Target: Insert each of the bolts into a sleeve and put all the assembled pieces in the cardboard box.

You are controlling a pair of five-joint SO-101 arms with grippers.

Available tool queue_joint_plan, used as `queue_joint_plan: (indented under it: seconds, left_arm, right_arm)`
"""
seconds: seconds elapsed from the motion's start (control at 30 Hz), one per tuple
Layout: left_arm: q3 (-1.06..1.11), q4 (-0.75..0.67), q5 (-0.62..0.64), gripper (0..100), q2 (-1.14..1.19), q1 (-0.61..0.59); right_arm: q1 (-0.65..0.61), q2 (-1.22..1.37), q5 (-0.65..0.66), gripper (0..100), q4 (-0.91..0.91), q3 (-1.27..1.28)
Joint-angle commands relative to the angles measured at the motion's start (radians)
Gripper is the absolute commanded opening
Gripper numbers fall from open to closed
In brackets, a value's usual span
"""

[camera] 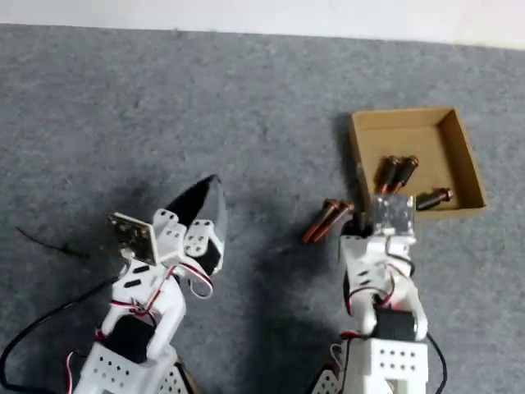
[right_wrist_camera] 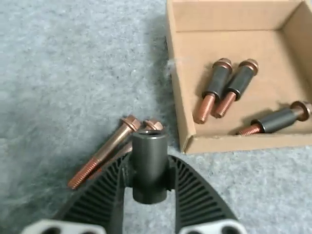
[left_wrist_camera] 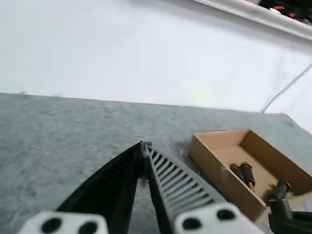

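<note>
My right gripper [right_wrist_camera: 147,187] is shut on a black sleeve [right_wrist_camera: 148,163], held upright just above the grey mat beside the cardboard box [right_wrist_camera: 181,105]. Two loose copper bolts [right_wrist_camera: 103,150] lie side by side on the mat just beyond the sleeve; in the high view these bolts [camera: 326,220] sit left of the box [camera: 357,148]. Three assembled bolt-and-sleeve pieces [right_wrist_camera: 226,87] rest inside the box. My left gripper [left_wrist_camera: 145,146] is shut with nothing in it, raised over the mat well left of the box [left_wrist_camera: 214,168].
The grey mat [camera: 164,107] covers the table, with a white wall behind it. A thin dark cable [camera: 49,244] trails at the left beside the left arm. Open mat lies left of and behind the box.
</note>
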Motion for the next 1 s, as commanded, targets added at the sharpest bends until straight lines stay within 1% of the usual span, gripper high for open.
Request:
queue_joint_plan:
  seconds: [0.0,0.1,0.27,0.37,0.5,0.6,0.67,0.7,0.77,0.83,0.9,0.97]
  left_arm:
    - [-0.013,-0.020,-0.043,1,-0.005,0.076]
    - [-0.045,-0.018,-0.069,1,-0.002,0.116]
    - [-0.093,-0.017,-0.069,1,0.012,0.174]
    - [-0.114,-0.017,-0.071,1,0.114,0.206]
    - [-0.225,-0.023,-0.071,1,0.381,0.213]
    - [-0.352,-0.064,-0.069,1,0.638,0.219]
    - [-0.437,-0.107,-0.069,1,0.822,0.251]
    - [-0.475,-0.123,-0.069,1,0.911,0.272]
    - [-0.558,-0.138,-0.071,1,1.073,0.323]
    - [-0.638,-0.138,-0.071,1,1.218,0.363]
    - [-0.711,-0.138,-0.071,5,1.340,0.390]
    - [-0.771,-0.137,-0.071,12,1.442,0.414]
  right_arm:
    - [0.028,-0.189,0.009,0.4,0.067,0.033]
    - [0.053,-0.315,-0.015,0.4,0.136,0.054]
    - [0.082,-0.275,-0.052,0.4,0.110,0.058]
    - [0.096,-0.275,-0.054,0.4,0.096,0.059]
    - [0.101,-0.275,-0.055,0.4,0.096,0.059]
    - [0.102,-0.275,-0.055,0.4,0.094,0.058]
    - [0.128,-0.275,-0.057,0.4,0.093,0.058]
    - [0.143,-0.275,-0.078,0.4,0.088,0.056]
    - [0.188,-0.275,-0.120,0.4,0.056,0.059]
    - [0.236,-0.275,-0.132,0.4,0.036,0.059]
    - [0.274,-0.275,-0.130,0.4,0.035,0.059]
    - [0.320,-0.275,-0.130,0.4,0.036,0.059]
